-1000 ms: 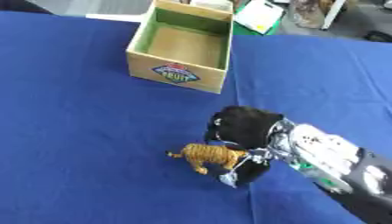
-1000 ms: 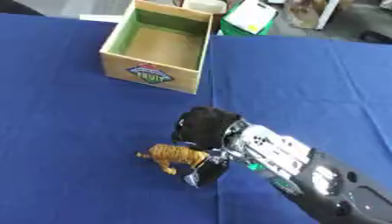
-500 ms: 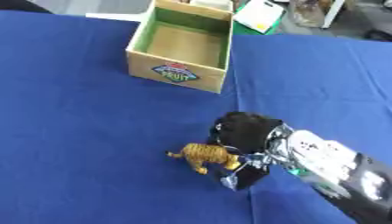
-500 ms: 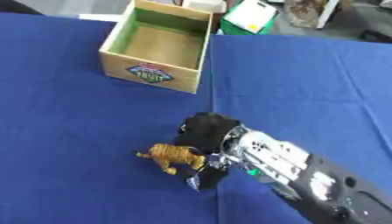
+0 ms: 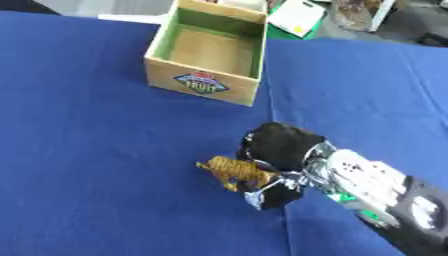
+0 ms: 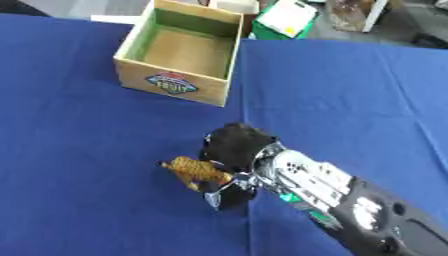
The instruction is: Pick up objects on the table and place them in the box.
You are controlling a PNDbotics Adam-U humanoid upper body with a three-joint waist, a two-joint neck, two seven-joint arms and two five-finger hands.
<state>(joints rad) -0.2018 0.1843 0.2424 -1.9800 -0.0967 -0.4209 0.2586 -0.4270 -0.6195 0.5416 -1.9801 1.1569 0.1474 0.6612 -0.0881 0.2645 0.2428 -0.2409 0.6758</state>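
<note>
The toy tiger [image 5: 236, 171] is pinched by the right hand [image 5: 276, 150] on the blue table [image 5: 96, 165], and could be dropped short of the box [image 5: 210, 50] if only its back is caught.

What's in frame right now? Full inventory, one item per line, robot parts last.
tiger toy: 1, orange with dark stripes, near centre of the table, at the right hand
box: 1, light wood with green inside and a fruit label on the front, open top, far side of the table; nothing visible on the part of its floor that shows
tablecloth: 1, blue, covers the table
white and green item: 1, beyond the far table edge, right of the box; cannot tell what it is
right hand: 1, black, fingers curled round the tiger toy; silver and black arm enters from lower right
left hand: not in view
</note>
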